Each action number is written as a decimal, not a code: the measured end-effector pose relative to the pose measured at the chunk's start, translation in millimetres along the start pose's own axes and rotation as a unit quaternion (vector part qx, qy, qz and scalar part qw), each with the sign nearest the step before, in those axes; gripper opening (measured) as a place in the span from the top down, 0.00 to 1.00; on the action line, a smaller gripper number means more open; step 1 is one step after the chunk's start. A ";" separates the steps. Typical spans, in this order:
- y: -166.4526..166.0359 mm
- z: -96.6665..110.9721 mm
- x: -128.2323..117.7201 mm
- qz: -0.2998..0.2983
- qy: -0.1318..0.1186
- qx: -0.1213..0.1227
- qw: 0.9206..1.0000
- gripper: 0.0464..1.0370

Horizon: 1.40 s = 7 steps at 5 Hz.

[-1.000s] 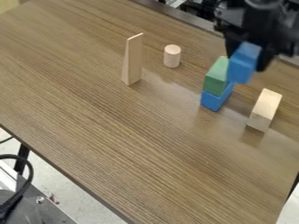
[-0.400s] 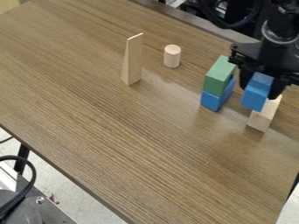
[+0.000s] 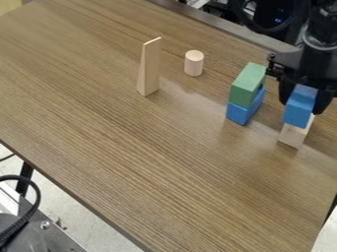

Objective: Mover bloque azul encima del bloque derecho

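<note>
The black gripper (image 3: 303,104), near three o'clock in the view, holds the blue block (image 3: 299,111) between its fingers, over the plain wooden block (image 3: 291,137). Whether the two blocks touch cannot be told. Toward two o'clock, the green block (image 3: 247,85) sits on the lower blue block (image 3: 241,113). The step in hand seems to be placing: the next move calls for lining up the held block, lowering it until it bears evenly, then opening gently and lifting straight clear.
</note>
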<state>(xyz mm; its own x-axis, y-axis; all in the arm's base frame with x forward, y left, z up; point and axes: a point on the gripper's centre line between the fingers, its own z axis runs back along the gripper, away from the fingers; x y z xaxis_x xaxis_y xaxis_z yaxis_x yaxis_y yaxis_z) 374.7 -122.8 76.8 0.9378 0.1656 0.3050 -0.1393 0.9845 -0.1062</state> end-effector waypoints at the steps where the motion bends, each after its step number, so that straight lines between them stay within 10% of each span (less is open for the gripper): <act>1: -0.2 -8.7 -1.4 0.000 0.009 0.003 1.000 0.46; 7: -7.3 -17.7 6.1 -0.018 0.002 0.001 1.000 0.46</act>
<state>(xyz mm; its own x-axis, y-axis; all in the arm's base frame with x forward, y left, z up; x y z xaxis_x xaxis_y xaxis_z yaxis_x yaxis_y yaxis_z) 387.0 -130.0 62.6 0.9438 0.1297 0.3040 -0.1063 0.9900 -0.0926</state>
